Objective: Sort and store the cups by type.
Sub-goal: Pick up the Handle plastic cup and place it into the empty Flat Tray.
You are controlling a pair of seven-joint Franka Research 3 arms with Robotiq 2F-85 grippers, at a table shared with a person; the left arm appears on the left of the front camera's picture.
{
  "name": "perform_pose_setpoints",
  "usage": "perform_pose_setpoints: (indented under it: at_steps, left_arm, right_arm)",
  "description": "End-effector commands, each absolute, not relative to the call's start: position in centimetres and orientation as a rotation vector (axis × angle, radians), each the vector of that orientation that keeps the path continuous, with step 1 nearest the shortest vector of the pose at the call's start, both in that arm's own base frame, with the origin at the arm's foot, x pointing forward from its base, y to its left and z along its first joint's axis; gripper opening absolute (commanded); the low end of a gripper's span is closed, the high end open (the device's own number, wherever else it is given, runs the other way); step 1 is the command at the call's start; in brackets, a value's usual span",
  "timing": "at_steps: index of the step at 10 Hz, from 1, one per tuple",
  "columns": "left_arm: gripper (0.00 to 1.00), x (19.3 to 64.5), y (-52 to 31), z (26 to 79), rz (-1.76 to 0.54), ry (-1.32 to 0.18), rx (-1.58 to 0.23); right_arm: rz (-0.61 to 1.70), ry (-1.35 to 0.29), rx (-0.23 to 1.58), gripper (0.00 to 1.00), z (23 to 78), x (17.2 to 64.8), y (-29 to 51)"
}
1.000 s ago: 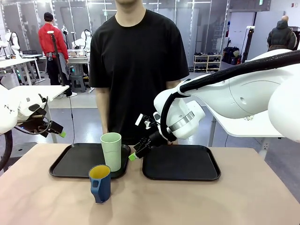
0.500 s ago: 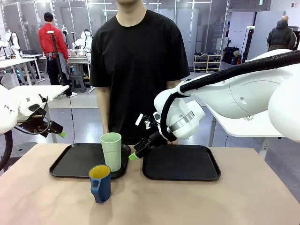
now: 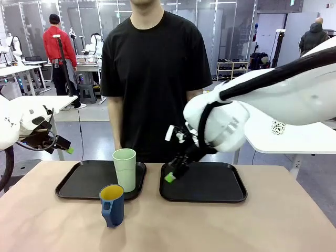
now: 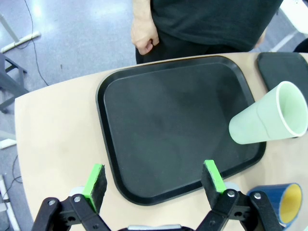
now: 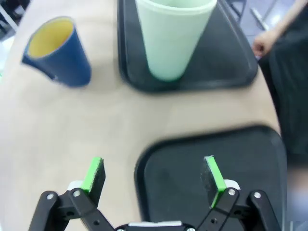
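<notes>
Mint tumbler (image 3: 125, 169) stands by left tray's (image 3: 84, 181) right edge.

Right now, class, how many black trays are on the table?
2. The left tray holds the mint tumbler; the right tray lies beside it, under the right gripper.

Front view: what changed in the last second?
The right gripper swung rightward, from the gap between the trays to above the near-left corner of the right tray, open and empty. Left gripper, mint tumbler on the left tray and blue mug on the table stayed put.
</notes>
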State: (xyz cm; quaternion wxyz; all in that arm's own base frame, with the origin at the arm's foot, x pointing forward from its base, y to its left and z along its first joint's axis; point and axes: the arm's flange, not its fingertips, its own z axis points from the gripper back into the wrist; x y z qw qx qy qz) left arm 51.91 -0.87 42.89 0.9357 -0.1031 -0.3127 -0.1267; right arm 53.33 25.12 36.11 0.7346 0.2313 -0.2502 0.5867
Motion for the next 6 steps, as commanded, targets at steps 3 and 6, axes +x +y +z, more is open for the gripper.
perform_pose_setpoints:
  at_steps: [3,6]
  left_arm:
    - [1.0,52.0,-0.9,43.0,-0.252,-0.643,-0.216]
    - [1.0,52.0,-0.9,43.0,-0.252,-0.643,-0.216]
  right_arm:
    - [1.292,-0.327,0.197,1.0,42.8,47.2,15.6]
    - [1.304,-0.203,0.102,1.0,45.2,45.2,11.3]
